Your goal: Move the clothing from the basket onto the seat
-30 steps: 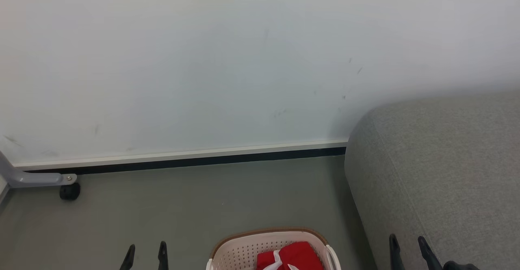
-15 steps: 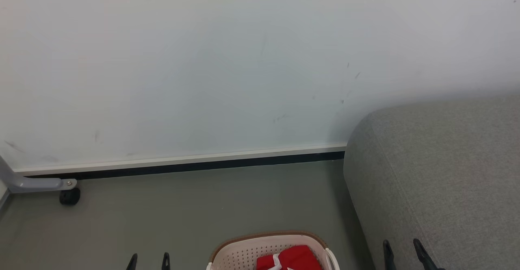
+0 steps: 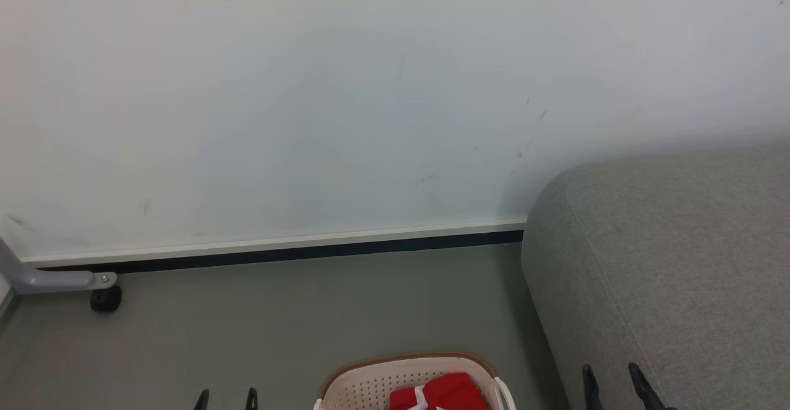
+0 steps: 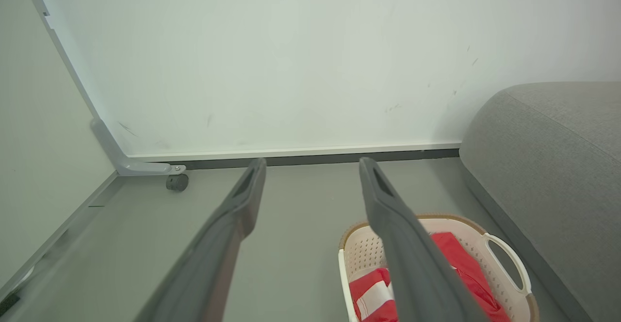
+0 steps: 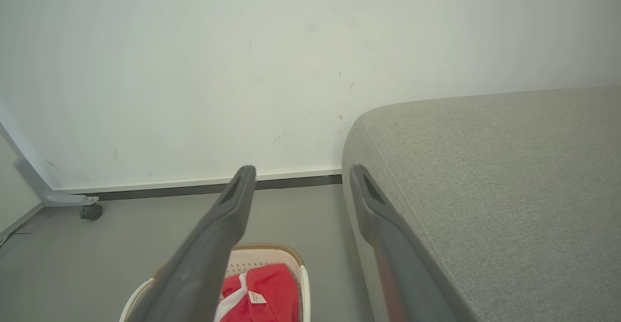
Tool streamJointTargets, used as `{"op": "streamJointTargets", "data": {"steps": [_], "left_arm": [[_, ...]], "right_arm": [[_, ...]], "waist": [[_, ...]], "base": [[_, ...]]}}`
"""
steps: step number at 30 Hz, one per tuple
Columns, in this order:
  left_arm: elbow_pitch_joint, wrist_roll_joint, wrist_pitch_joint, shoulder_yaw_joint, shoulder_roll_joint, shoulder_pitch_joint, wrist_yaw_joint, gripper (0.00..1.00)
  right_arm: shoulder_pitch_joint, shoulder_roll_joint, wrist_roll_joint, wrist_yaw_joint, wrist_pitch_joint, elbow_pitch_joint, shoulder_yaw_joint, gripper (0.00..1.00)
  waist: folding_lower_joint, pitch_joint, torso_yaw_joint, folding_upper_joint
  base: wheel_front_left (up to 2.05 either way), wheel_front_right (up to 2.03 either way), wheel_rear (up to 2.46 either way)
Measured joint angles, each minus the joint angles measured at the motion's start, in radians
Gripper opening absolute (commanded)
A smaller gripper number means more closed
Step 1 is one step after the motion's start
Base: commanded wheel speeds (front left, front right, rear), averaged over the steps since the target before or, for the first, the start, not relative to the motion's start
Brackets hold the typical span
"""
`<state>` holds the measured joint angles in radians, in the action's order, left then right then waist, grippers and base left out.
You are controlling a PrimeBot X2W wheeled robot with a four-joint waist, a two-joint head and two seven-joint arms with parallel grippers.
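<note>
progress: none yet | clothing lay in basket (seat bare) | left tool, right tool spread, empty

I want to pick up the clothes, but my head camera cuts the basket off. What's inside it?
Observer: The left wrist view shows red clothing heaped in the basket, with a broad white stripe low in that view.
Operator: Is there a tag?
Observer: Yes, the right wrist view shows a small white label on top of the red fabric.
Operator: Has the basket got a handle?
Observer: A looped handle on the side facing the seat.
</note>
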<state>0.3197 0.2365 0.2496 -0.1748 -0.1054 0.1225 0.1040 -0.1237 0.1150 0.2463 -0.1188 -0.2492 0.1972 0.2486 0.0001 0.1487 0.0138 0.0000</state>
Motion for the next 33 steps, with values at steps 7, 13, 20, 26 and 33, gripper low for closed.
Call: {"op": "streamJointTargets", "data": {"steps": [7, 13, 20, 26, 33], "left_arm": [[0.004, 0.0, 0.0, 0.001, 0.0, 0.0, -0.007, 1.0], [0.004, 0.0, 0.0, 0.004, 0.0, 0.0, -0.008, 1.0], [-0.003, 0.0, 0.0, 0.009, 0.0, 0.0, -0.008, 1.0], [-0.015, -0.002, 0.0, 0.012, -0.001, -0.011, -0.009, 1.0], [-0.031, -0.014, 0.0, 0.002, -0.007, -0.054, -0.026, 1.0]], "right_arm": [[-0.005, 0.0, 0.0, 0.0, 0.0, 0.001, -0.002, 1.0], [-0.01, 0.0, 0.0, 0.0, 0.0, 0.001, -0.005, 1.0], [-0.011, 0.0, 0.0, 0.0, 0.0, -0.006, -0.006, 1.0], [-0.01, 0.0, 0.0, 0.0, 0.0, -0.021, -0.006, 1.0], [0.005, 0.002, -0.001, 0.0, 0.0, -0.049, -0.02, 1.0]], "waist": [[0.0, 0.0, 0.0, 0.0], [0.0, -0.003, 0.0, 0.0], [0.0, -0.02, 0.001, 0.0], [0.0, -0.048, 0.005, 0.0], [0.0, -0.103, 0.012, 0.0]], "base": [[0.0, 0.0, 0.0], [0.0, 0.0, 0.0], [0.0, 0.0, 0.0], [0.0, 0.0, 0.0], [0.0, 0.0, 0.0]]}}
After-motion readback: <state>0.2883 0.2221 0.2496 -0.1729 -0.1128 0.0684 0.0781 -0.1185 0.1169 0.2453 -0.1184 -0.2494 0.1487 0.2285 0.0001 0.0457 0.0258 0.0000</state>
